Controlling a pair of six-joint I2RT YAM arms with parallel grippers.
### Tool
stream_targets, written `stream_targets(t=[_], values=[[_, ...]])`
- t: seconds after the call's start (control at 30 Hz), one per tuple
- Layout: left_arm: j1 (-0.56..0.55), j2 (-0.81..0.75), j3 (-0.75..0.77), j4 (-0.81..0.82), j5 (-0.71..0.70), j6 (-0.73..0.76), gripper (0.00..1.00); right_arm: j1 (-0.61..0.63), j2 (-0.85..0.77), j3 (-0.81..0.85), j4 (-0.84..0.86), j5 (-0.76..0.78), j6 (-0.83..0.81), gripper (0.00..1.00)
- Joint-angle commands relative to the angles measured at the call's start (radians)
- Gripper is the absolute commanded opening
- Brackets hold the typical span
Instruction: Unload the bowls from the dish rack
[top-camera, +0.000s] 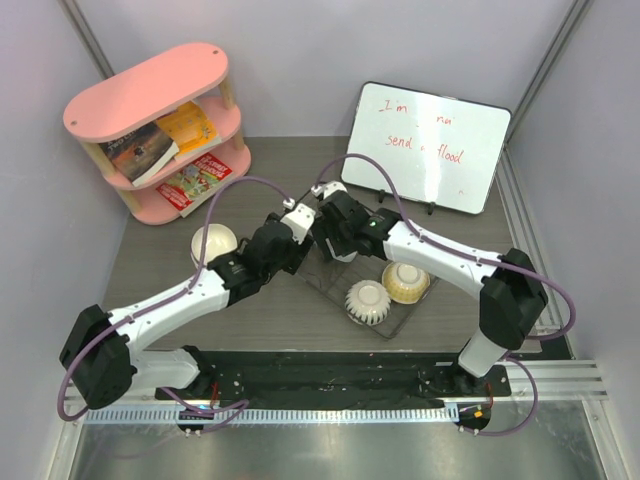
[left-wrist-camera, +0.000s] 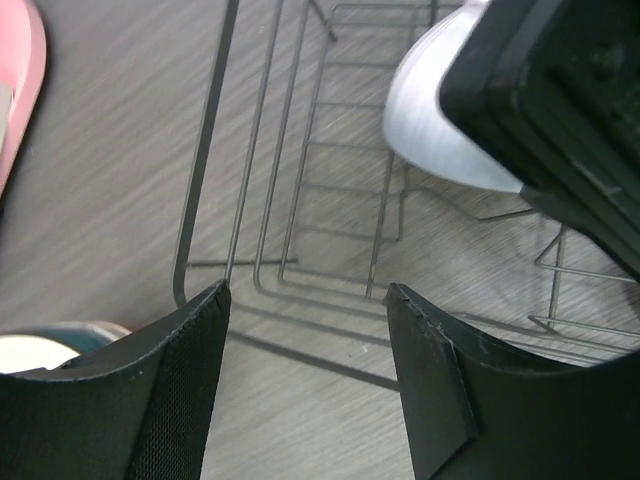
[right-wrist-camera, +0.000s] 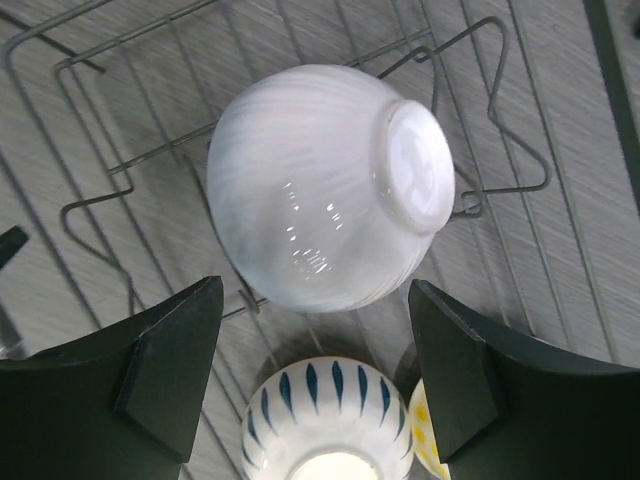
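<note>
One bowl (top-camera: 213, 243) out on the tabletop (top-camera: 160, 255); seemingly three remain in the dish rack (top-camera: 395, 318); left fingers (left-wrist-camera: 170, 400) and right fingers (right-wrist-camera: 150, 380) wide, empty.

1. The shelf (top-camera: 140, 95) is pink with pale wooden posts. It carries a yellow-orange book (top-camera: 190, 125), a dark book (top-camera: 140, 150) and a red-and-green book (top-camera: 195, 180).
2. The whiteboard (top-camera: 425, 150) is white in a black frame, with red handwriting.
3. The table (top-camera: 300, 310) is grey with a streaky wood grain.
4. The dish rack (left-wrist-camera: 205, 150) is black wire.
5. The ribbed bowl (right-wrist-camera: 310, 190) is glossy white with fine ridges.
6. The striped bowl (right-wrist-camera: 320, 400) is white, with dark blue leaf-shaped strokes fanning around it.
7. The yellow bowl (top-camera: 406, 283) looks pale yellow from above.
8. The cream bowl (top-camera: 213, 243) is cream-white inside.
9. The left arm (top-camera: 170, 305) and right arm (top-camera: 450, 262) are white with black joints and purple cables.
</note>
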Motion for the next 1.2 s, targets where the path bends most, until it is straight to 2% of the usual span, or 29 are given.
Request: stream_targets(t=[0.0, 0.13, 0.27, 0.5, 0.73, 0.9, 1.17], values=[[0.018, -0.019, 0.031, -0.056, -0.050, -0.097, 0.64, 0.019, 0.026, 0.054, -0.026, 0.105, -0.056, 0.80], [0.019, -0.061, 0.044, -0.116, -0.052, -0.161, 0.64, 0.025, 0.032, 0.057, -0.029, 0.116, -0.068, 0.81], [0.019, -0.065, 0.091, -0.220, -0.070, -0.250, 0.63, 0.046, 0.034, 0.065, -0.032, 0.138, -0.077, 0.86], [0.018, -0.078, 0.139, -0.343, -0.102, -0.414, 0.68, 0.068, 0.057, 0.090, -0.034, 0.153, -0.092, 0.89], [0.019, 0.000, 0.174, -0.389, -0.112, -0.493, 0.67, 0.068, 0.123, 0.108, -0.024, 0.173, -0.114, 0.89], [0.019, 0.049, 0.199, -0.385, -0.097, -0.542, 0.66, 0.068, 0.159, 0.108, -0.004, 0.291, -0.146, 0.89], [0.019, 0.097, 0.215, -0.412, -0.109, -0.622, 0.64, 0.068, 0.158, 0.123, 0.017, 0.392, -0.163, 0.90]])
